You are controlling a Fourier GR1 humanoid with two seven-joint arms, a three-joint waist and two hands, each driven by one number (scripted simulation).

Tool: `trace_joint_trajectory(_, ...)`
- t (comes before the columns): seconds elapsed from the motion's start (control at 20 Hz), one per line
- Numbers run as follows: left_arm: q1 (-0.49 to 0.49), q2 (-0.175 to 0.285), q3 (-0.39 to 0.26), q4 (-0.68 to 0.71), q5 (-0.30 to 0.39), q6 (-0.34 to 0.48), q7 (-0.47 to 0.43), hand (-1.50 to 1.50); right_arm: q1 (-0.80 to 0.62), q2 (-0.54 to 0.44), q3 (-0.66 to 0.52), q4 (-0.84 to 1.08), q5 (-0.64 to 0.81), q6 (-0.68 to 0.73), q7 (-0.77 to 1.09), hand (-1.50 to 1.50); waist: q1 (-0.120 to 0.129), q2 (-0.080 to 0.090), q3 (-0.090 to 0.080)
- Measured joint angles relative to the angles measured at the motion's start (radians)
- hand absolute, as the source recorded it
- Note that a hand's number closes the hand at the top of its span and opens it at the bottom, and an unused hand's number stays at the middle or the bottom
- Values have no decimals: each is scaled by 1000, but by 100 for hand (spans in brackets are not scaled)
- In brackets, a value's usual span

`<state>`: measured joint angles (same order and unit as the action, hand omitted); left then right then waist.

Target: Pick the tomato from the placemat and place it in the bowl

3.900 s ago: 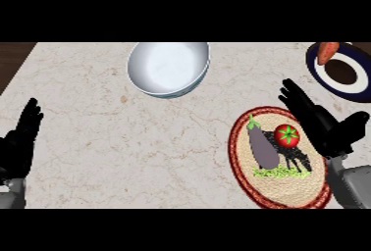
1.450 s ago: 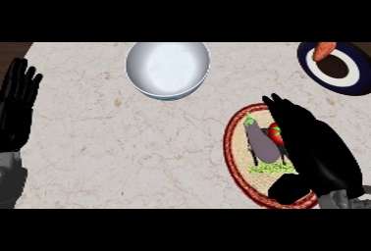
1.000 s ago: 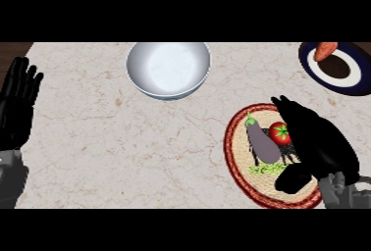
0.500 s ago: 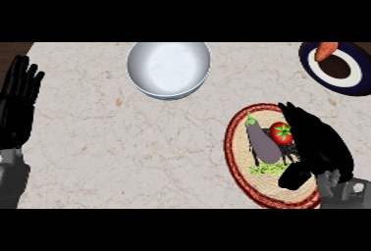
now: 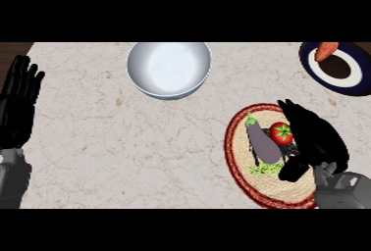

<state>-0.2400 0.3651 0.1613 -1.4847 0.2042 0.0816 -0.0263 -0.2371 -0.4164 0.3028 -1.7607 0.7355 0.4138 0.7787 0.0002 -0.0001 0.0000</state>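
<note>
The red tomato (image 5: 281,133) with a green stem lies on the round woven placemat (image 5: 242,171), beside a purple eggplant (image 5: 262,145). My right hand (image 5: 314,140) lies over the mat's right side, open. Its palm sits just right of the tomato, its fingers stretch past it toward the far rim, and its thumb (image 5: 293,169) hangs below the tomato. The tomato rests on the mat with nothing curled round it. The white bowl (image 5: 169,68) stands at the counter's far middle. My left hand (image 5: 19,100) rests open at the left edge, fingers up.
A dark blue plate (image 5: 354,78) with an orange vegetable (image 5: 325,49) on it sits at the far right corner. A green leafy bit (image 5: 265,169) lies on the mat below the eggplant. Marble counter stretches between the mat and the bowl.
My right hand has slid back toward the lower right, so the tomato shows more fully. The tomato, the bowl and my left hand have stayed put.
</note>
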Motion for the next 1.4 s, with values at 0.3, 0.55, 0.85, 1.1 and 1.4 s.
trace_joint_trajectory(0.3,10,-20,15,-13,-11,-23,-6,0,8,61,-6,88,82,-13,-47,-150,1,0,0)
trace_joint_trajectory(0.55,-1,-37,23,-3,-32,-23,-4,0,-9,98,-37,181,131,-35,-107,-150,1,0,0)
trace_joint_trajectory(0.85,-24,-34,43,21,-40,-42,0,0,-6,136,-68,247,175,-48,-123,-150,0,0,0)
trace_joint_trajectory(1.1,3,-47,44,-26,-50,-41,18,0,-16,132,-111,305,201,-46,-159,150,1,-1,-1)
trace_joint_trajectory(1.4,20,-52,54,-39,-51,-56,19,0,-23,101,-131,345,243,-129,-292,150,1,-2,-2)
